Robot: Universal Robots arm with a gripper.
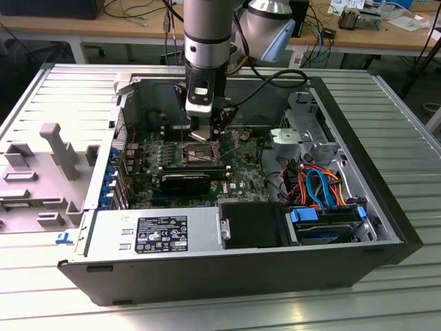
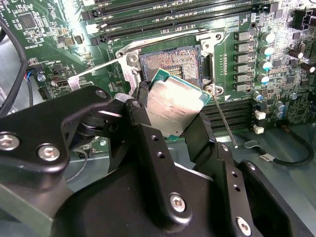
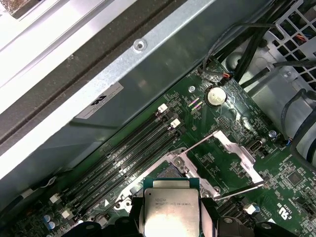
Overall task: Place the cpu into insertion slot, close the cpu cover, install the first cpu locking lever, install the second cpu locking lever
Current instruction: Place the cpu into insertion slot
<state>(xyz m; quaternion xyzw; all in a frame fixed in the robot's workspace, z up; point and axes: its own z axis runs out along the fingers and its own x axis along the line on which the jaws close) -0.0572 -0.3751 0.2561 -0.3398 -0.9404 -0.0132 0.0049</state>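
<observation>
Second wrist view: my hand (image 2: pixel 168 121) clamps chip (image 2: pixel 176 103), tilted, near open socket (image 2: pixel 170 61); I'd level it, match corners, lower without scraping pins.

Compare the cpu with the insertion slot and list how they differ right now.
The cpu shows a dull silver top with a green rim; the insertion slot shows a dark frame around pale contacts. The cpu is held tilted by the gripper, above the board; the insertion slot lies flat in the green board, uncovered and empty. Both are square and similar in footprint.
</observation>
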